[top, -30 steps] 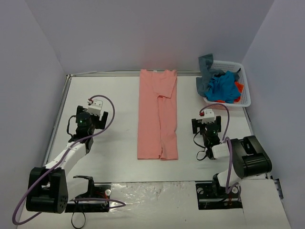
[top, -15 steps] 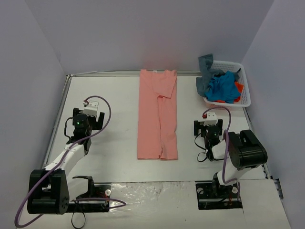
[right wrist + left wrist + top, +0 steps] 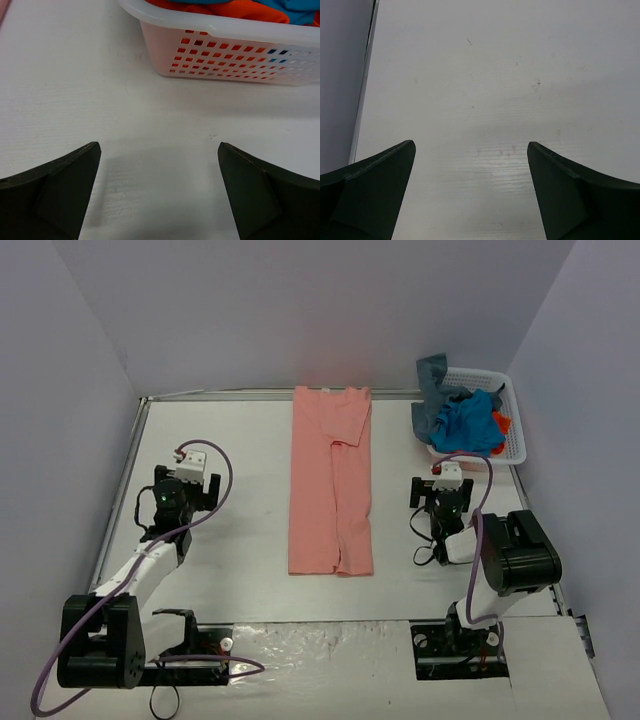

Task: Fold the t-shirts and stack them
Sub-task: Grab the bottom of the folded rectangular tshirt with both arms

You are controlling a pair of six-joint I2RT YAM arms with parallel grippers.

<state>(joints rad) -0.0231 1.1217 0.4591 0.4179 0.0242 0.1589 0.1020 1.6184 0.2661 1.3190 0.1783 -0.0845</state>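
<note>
A salmon-pink t-shirt (image 3: 331, 480) lies flat in the middle of the table, folded lengthwise into a long strip. Bright blue (image 3: 468, 421), slate grey-blue (image 3: 431, 390) and orange-red (image 3: 501, 423) t-shirts are heaped in the white basket (image 3: 514, 430) at the back right; the orange-red one (image 3: 235, 9) shows in the right wrist view. My left gripper (image 3: 183, 462) is open and empty over bare table, left of the pink shirt (image 3: 470, 145). My right gripper (image 3: 443, 477) is open and empty, just in front of the basket (image 3: 159, 146).
The white lattice basket (image 3: 235, 55) stands close ahead of the right gripper. The table's left edge and the wall (image 3: 362, 95) lie near the left gripper. Bare table (image 3: 240, 470) lies on both sides of the pink shirt.
My right gripper has moved away from me toward the basket. My left gripper moved slightly left and back a second ago and has since shifted only a little. The shirts have not moved.
</note>
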